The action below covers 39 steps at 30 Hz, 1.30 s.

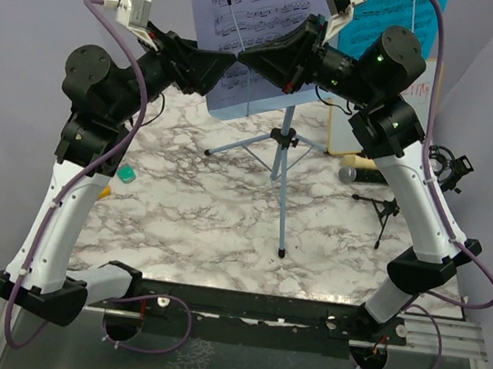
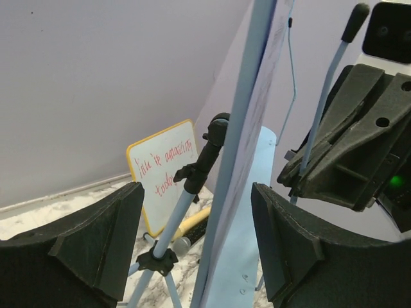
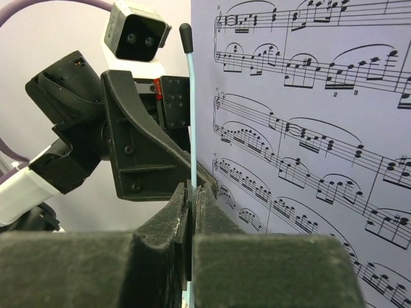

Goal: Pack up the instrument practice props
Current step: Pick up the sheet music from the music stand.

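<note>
Right gripper (image 3: 192,199) pinches the thin page-holder wire (image 3: 191,115) of the light-blue music rack (image 2: 247,96), standing toward the table's (image 1: 204,224) far edge with its printed music sheet (image 3: 308,128), while the left gripper (image 2: 199,256), spread, straddles the rack's edge; the wire probably wants folding slowly, sparing the paper.

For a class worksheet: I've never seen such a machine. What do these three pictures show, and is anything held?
Two robot arms are bolted to a white marble table. One picture looks down from above; the other two come from wrist cameras. On the table: a light-blue perforated music rack on tripod legs with a printed music sheet, a wood-framed whiteboard, a black handheld microphone. The right tool is shut on the rack's thin light-blue black-tipped rod. The left tool is open around the rack's edge.
</note>
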Each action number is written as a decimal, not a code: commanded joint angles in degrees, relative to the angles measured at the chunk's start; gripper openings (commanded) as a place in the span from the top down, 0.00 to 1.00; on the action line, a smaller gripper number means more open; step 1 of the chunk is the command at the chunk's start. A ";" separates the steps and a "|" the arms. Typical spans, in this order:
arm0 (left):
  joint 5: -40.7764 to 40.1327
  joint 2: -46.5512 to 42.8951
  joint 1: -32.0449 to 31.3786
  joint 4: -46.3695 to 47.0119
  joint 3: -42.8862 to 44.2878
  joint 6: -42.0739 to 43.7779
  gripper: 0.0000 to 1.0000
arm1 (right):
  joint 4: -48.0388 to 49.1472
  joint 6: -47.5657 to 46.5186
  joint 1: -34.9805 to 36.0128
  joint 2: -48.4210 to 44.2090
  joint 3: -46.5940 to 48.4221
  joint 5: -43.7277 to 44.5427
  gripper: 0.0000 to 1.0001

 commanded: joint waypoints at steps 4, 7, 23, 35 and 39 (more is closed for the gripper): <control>-4.50 1.19 -0.47 0.50 1.69 0.74 0.26 | 3.49 -0.75 0.27 -2.16 -2.51 2.42 1.00; -6.42 0.64 -0.47 -0.32 1.64 1.67 0.26 | 3.71 -0.76 0.30 -2.39 -2.99 2.99 0.99; -19.63 -7.48 -0.47 -3.13 -3.92 9.15 0.39 | 3.69 -1.68 0.33 -3.12 -4.40 5.59 1.00; -14.63 -10.51 -0.47 0.10 -5.35 5.66 0.51 | 3.67 -1.95 0.31 -2.92 -4.32 5.68 1.00; -14.19 -12.10 -0.47 1.97 -6.99 5.09 0.52 | 3.67 -2.03 0.27 -2.83 -4.23 5.66 0.99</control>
